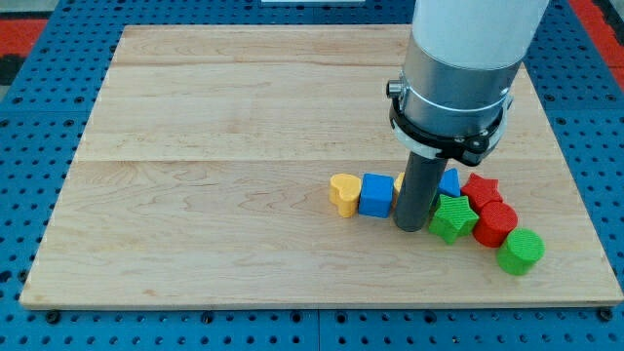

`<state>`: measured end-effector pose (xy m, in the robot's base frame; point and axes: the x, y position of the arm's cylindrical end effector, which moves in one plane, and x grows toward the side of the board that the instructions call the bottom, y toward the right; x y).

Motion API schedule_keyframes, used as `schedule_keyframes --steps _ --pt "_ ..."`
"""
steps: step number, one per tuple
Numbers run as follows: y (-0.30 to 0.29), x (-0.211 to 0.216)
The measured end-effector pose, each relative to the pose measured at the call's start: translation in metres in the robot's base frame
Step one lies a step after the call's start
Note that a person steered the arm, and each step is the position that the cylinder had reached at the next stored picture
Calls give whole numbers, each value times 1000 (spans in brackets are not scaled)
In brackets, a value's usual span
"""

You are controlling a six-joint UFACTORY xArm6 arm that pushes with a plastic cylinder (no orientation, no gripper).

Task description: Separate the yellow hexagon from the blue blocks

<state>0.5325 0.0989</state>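
The yellow hexagon (399, 182) shows only as a sliver at the rod's left edge, between the blue cube (375, 195) and the rod; the rest is hidden. Nearest the view's bottom lies a green cylinder (521, 252), then a red cylinder (495, 223) and a green star (452, 216). My tip (411, 228) rests on the wooden board (214, 166) between cube and green star; it has no jaws and holds nothing. A yellow heart (343, 192) touches the cube's left side. Farther back sit a second blue block (448, 181), partly hidden, and a red star (481, 189).

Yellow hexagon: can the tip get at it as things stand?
Probably yes. My tip stands right in front of the yellow hexagon, which is mostly hidden behind the rod, between the blue cube and another blue block.
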Motion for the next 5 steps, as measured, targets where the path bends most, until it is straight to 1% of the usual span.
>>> schedule_keyframes --steps 2,3,5 --pt "1 7" --pt "13 6" --pt "21 -15"
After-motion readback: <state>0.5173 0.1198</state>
